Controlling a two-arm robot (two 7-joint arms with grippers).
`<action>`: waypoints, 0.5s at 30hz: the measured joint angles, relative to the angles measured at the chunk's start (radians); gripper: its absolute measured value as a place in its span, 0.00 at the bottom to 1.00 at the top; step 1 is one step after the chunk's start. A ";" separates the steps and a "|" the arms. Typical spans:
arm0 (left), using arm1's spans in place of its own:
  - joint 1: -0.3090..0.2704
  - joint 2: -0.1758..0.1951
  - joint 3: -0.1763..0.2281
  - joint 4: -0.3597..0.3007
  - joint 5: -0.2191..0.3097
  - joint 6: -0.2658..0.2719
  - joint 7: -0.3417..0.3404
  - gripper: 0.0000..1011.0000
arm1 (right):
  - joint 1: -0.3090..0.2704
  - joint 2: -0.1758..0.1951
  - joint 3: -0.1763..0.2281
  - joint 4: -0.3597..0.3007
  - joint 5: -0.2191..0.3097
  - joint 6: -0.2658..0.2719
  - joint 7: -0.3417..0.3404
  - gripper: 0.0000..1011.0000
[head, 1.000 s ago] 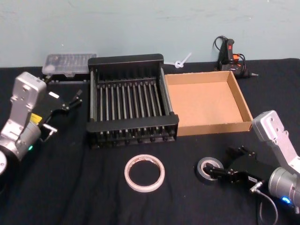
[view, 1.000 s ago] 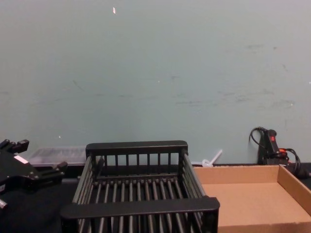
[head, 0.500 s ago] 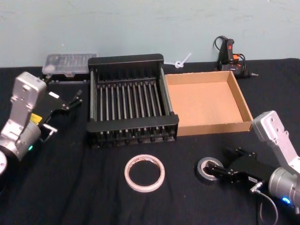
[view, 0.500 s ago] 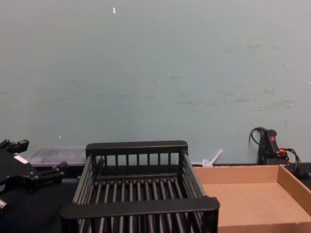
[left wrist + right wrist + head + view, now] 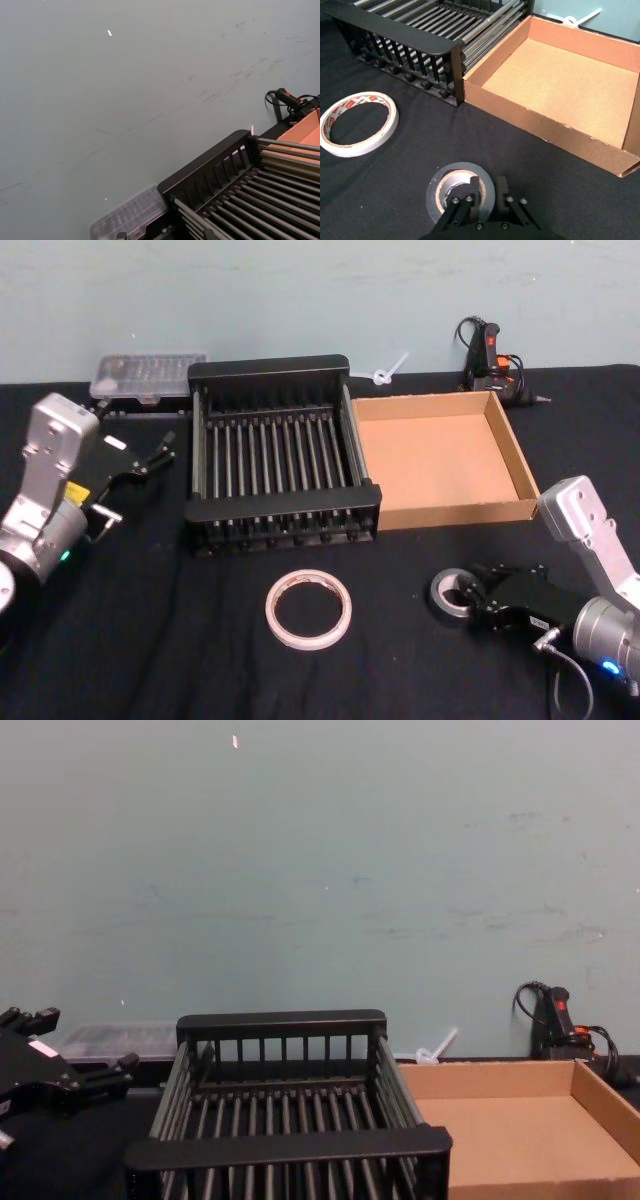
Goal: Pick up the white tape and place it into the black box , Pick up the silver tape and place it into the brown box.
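Right gripper (image 5: pixel 487 197) low over the black counter (image 5: pixel 150 640), at the near right in the head view, fingers astride the wall of the silver tape (image 5: pixel 462 190) — one finger inside the pale core, the other outside the rim. Jaws look closed on the roll, though the contact itself is partly hidden by the gripper body. The tape lies flat on the counter, in front of the brown box (image 5: pixel 510 455) and well apart from it.

White tape (image 5: pixel 308 608) lies flat on the counter, to the left of the silver tape, in front of the black box (image 5: pixel 270 368). Nothing touches it. Red-and-white print shows on its inner core in the right wrist view.

Black box and brown box stand side by side, walls touching or nearly so; black box on the left, both with nothing inside.

Left gripper (image 5: pixel 160 452) held above the counter left of the black box, clear of all task items, its fingers spread apart and holding nothing.

Behind the boxes, by the wall — a clear plastic case (image 5: pixel 146 375) at left, a black tool with a red switch (image 5: pixel 488 358) at right.
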State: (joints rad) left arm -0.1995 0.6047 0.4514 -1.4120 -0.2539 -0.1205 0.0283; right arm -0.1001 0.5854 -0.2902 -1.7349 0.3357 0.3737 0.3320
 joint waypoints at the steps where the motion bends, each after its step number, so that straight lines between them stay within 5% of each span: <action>1: 0.000 0.000 0.000 0.000 0.000 0.000 0.000 0.99 | 0.000 0.000 0.000 0.000 0.000 0.000 0.000 0.21; 15: 0.000 0.000 0.000 0.000 0.000 0.000 0.000 0.99 | -0.001 0.000 0.002 -0.001 0.000 -0.003 0.002 0.15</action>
State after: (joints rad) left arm -0.1996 0.6047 0.4514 -1.4120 -0.2539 -0.1205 0.0283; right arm -0.1014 0.5854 -0.2887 -1.7356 0.3361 0.3704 0.3337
